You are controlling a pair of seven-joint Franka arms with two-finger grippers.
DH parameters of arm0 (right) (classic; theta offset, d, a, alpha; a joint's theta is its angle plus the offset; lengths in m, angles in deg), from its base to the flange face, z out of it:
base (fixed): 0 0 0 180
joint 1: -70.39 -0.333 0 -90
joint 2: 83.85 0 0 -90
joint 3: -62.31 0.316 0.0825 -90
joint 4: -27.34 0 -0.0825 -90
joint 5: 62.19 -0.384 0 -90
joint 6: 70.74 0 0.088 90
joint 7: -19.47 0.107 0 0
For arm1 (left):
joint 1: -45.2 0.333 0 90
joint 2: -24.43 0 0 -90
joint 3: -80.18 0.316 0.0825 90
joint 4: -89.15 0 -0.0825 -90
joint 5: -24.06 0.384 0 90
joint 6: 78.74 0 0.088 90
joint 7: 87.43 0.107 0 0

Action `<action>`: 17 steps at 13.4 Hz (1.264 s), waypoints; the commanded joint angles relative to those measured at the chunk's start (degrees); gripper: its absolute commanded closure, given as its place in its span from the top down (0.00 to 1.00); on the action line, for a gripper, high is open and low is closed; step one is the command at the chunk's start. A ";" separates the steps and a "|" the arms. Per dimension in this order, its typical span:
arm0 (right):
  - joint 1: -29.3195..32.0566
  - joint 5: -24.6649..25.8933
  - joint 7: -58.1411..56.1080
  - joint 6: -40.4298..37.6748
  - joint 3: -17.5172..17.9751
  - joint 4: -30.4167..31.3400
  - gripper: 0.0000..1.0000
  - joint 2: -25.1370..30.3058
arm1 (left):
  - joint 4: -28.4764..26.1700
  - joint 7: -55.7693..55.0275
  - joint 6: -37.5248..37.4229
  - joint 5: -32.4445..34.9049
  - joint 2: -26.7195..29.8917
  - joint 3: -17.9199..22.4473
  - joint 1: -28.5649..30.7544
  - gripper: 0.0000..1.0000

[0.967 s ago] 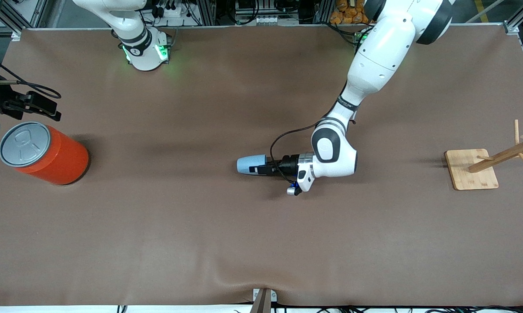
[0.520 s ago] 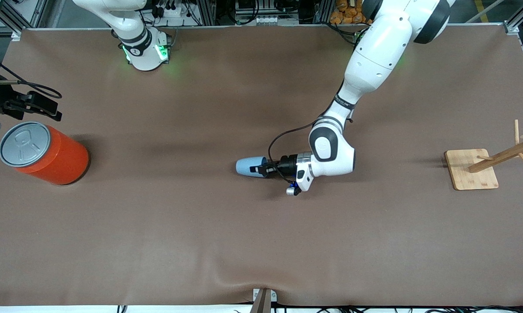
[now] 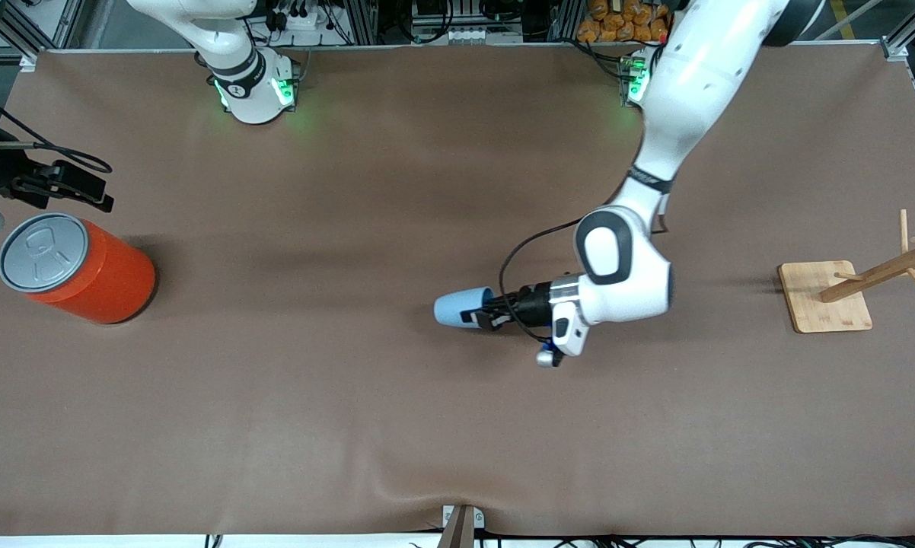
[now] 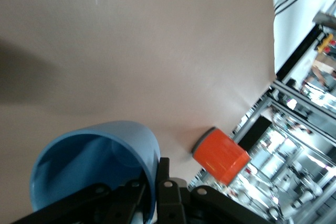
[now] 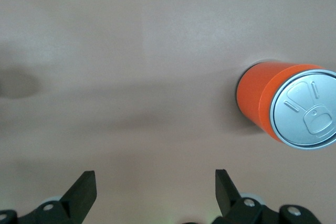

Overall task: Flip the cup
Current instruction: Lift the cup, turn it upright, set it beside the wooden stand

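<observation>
The brown cloth-covered counter (image 3: 275, 396) is seen with the large orange cylindrical can with a grey lid (image 3: 73, 266) at the right arm's end and the pale wooden peg stand (image 3: 827, 295) at the left arm's end, both well apart from the work. The small light-blue tapered cup (image 3: 457, 307), carried sideways over the counter's middle, has been lifted and shifted toward the stand since a second ago, so the flip is judged underway. Its rim is pinched by the left pincer (image 3: 482, 313), pressed together. The right pincer (image 5: 155, 190) waits spread near the can. Nothing obstructs the turn.
</observation>
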 commanded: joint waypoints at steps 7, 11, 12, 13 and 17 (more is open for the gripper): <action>-0.04 -0.80 1.08 0.01 -0.08 0.36 1.00 0.10 | -14.90 -5.47 -1.62 36.38 13.64 1.40 14.11 0.00; 0.22 -0.45 1.08 0.27 -0.08 0.45 1.00 0.01 | -15.52 -8.72 -1.62 57.66 14.79 2.01 17.20 0.00; 0.13 -0.45 1.08 0.53 -0.08 0.45 1.00 0.10 | -15.44 -10.29 -1.54 61.98 14.36 2.10 17.29 0.00; 0.22 -0.45 1.08 0.54 -0.08 0.45 1.00 0.01 | -15.17 -11.53 -1.19 65.67 13.66 2.36 17.90 0.00; 0.22 -0.45 1.08 0.71 -0.08 0.45 1.00 0.01 | -14.64 -13.90 3.11 69.48 10.05 2.54 18.35 0.00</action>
